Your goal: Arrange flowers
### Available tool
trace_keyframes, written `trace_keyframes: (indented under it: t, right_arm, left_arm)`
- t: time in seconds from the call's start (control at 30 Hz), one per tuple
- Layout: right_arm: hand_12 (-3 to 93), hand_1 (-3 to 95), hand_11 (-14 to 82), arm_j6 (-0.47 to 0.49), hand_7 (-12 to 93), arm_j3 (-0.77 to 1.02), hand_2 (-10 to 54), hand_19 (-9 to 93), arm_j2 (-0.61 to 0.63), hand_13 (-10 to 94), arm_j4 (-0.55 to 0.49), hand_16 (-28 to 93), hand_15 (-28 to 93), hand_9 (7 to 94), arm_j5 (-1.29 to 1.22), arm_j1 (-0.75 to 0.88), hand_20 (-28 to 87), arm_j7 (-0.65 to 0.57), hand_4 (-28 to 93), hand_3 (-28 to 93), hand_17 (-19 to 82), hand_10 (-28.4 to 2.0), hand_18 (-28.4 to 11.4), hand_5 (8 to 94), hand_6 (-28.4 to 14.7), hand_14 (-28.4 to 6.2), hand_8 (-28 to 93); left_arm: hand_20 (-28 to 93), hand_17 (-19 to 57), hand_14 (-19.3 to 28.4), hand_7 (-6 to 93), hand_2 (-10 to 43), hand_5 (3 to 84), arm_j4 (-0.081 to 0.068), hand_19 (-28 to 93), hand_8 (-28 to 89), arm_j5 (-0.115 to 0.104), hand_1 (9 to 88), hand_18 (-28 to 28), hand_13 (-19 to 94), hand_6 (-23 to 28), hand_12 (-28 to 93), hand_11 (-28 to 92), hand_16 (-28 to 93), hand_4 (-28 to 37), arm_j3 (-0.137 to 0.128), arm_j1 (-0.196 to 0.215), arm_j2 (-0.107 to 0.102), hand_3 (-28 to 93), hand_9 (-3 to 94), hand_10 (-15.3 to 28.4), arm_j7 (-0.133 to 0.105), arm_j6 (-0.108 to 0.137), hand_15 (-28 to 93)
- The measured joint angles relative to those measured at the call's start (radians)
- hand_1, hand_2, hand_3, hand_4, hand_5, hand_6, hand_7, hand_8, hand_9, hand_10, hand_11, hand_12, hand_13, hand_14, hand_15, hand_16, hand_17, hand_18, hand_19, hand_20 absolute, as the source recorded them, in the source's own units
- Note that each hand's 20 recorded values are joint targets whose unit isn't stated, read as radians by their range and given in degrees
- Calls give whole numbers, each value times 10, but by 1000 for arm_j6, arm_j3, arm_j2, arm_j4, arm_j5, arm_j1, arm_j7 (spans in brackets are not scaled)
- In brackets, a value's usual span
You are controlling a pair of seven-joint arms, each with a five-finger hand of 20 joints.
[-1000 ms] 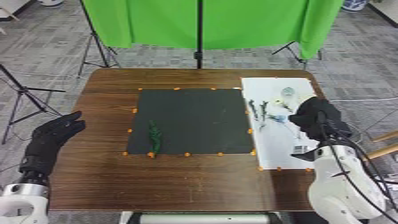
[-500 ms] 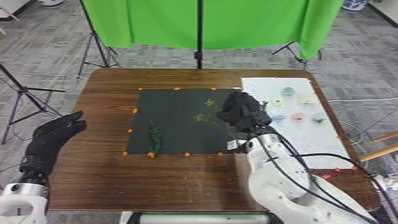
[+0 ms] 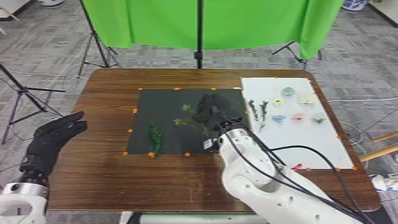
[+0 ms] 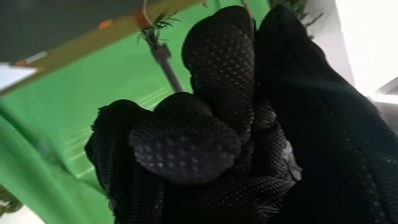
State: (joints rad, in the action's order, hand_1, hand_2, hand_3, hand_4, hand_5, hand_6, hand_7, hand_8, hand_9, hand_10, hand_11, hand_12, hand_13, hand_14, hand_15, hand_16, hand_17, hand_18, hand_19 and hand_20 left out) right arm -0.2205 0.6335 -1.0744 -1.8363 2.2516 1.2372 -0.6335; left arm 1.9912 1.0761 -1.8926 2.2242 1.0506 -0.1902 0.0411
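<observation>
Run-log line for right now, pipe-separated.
Right hand: over dark mat, fingers curled round green sprig | Left hand: open, left of mat | Green stem: on mat | Flowers: on white sheet

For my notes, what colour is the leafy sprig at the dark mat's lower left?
Green; the leafy sprig shows best in the head view.

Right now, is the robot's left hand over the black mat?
No, the left hand is at the left edge of the table, well outside the black mat.
</observation>
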Motion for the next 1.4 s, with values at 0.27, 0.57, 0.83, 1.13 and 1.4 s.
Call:
trace_keyframes:
  t: [0.27, 0.57, 0.83, 1.13, 1.4]
  right_arm:
    - [278, 590, 413, 9, 332, -31, -95, 932, -37, 937, 37, 279, 626, 916, -18, 0, 564, 0, -128, 532, 705, -109, -122, 814, -25, -6, 186]
    - [269, 590, 420, 6, 357, -32, -95, 932, -66, 937, 59, 260, 640, 922, -57, 2, 548, -6, -122, 511, 720, -110, -112, 813, -28, -6, 185]
    - [260, 576, 412, -14, 360, -33, -95, 932, -80, 937, 72, 232, 646, 929, -131, 2, 498, -16, -111, 502, 733, -113, -98, 814, -32, -10, 182]
    - [256, 479, 391, -22, 324, -24, -95, 932, -90, 937, 79, 224, 630, 931, -194, 3, 464, -19, -117, 552, 736, -120, -92, 813, -41, -16, 159]
    - [255, 404, 375, -20, 351, -9, -95, 932, -91, 937, 79, 220, 620, 931, -215, 7, 432, -12, -130, 601, 737, -126, -87, 814, -41, -22, -85]
  left_arm:
    - [225, 129, 184, 100, -13, 486, 0, 124, -54, 2, 291, 136, 376, 59, 111, 174, 7, -164, 0, -1, -3, 671, 456, 148, 8, -10, 154]
    - [226, 128, 183, 98, -13, 485, 0, 120, -54, 5, 291, 136, 375, 59, 112, 173, 7, -158, 1, -3, -5, 662, 456, 147, 15, -22, 152]
    - [226, 126, 183, 99, -12, 484, 0, 120, -54, 6, 291, 136, 375, 58, 113, 172, 8, -156, 1, -3, -5, 658, 453, 147, 16, -26, 152]
    - [224, 123, 184, 97, -13, 482, 0, 117, -54, 7, 290, 136, 373, 59, 113, 170, 8, -156, 1, -3, -4, 656, 452, 147, 16, -28, 151]
    - [223, 121, 184, 96, -13, 481, 0, 116, -53, 8, 290, 136, 372, 58, 113, 170, 8, -154, 1, -4, -4, 654, 451, 146, 18, -35, 150]
